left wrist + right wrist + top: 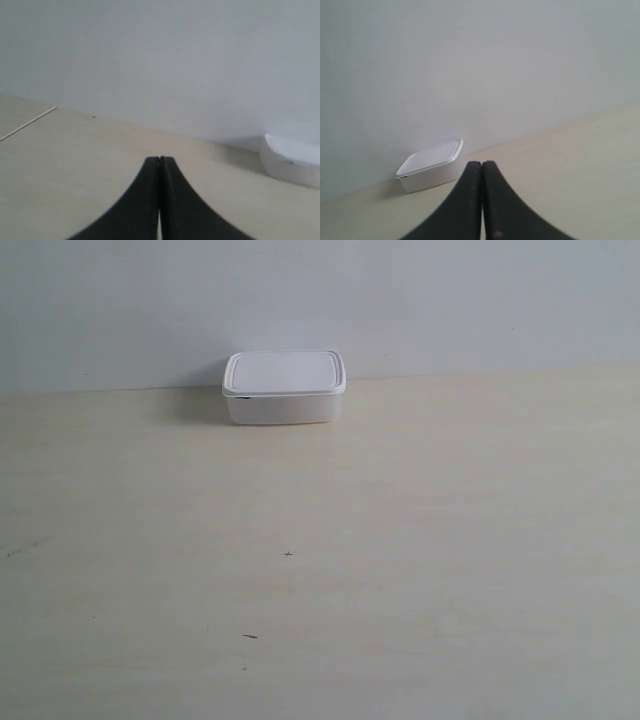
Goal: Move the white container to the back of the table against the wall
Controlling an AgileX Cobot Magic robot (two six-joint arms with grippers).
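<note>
Cream table (pixel 420 600) holds the white container (pixel 285 388) against the grey wall (pixel 460 300).

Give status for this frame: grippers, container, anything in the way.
Left gripper shut, empty. Right gripper shut, empty. Container lidded, at the back of the table by the wall, untouched. No obstruction in view.

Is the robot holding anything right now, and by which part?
Nothing is held. The left hand and the right hand are both shut on nothing, and the white container sits apart from them by the wall.
</note>
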